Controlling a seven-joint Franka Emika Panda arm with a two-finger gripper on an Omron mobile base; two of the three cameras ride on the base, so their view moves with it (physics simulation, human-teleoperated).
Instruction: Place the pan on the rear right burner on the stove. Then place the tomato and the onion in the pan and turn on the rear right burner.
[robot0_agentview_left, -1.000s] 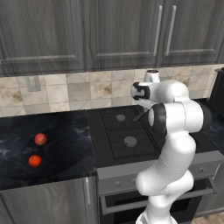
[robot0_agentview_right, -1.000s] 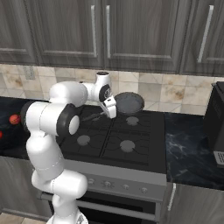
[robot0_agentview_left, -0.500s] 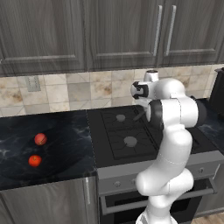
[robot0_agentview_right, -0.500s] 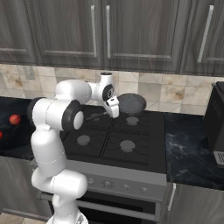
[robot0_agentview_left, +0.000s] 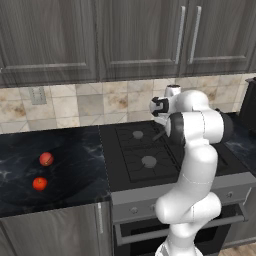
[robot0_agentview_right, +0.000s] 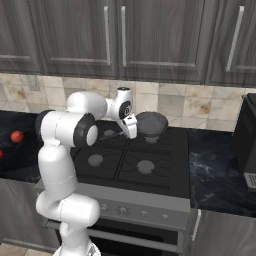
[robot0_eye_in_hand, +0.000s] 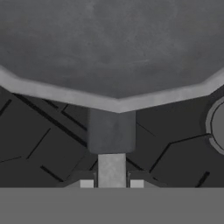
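My gripper (robot0_agentview_right: 131, 127) is shut on the handle of the dark-grey pan (robot0_agentview_right: 151, 123), which it holds low over the rear right part of the black stove (robot0_agentview_right: 165, 175); whether the pan touches the grate I cannot tell. The pan covers the rear right burner. In the hand view the pan (robot0_eye_in_hand: 112, 43) spans the top, and its handle (robot0_eye_in_hand: 111, 131) runs down between my fingertips (robot0_eye_in_hand: 86, 183). In the left base view the arm hides most of the pan. On the black counter left of the stove (robot0_agentview_left: 125, 172) lie the onion (robot0_agentview_left: 46, 159) and, nearer the front, the tomato (robot0_agentview_left: 39, 183).
Stove knobs (robot0_agentview_right: 135, 212) line the silver front. A tall dark appliance (robot0_agentview_right: 247, 145) stands on the counter to the right of the stove. A grey burner cap (robot0_eye_in_hand: 216, 124) shows under the pan's rim. Cabinets hang above the tiled wall.
The pan has sunk slightly toward the stove's rear right corner, still in my shut gripper. The tomato and onion have not moved.
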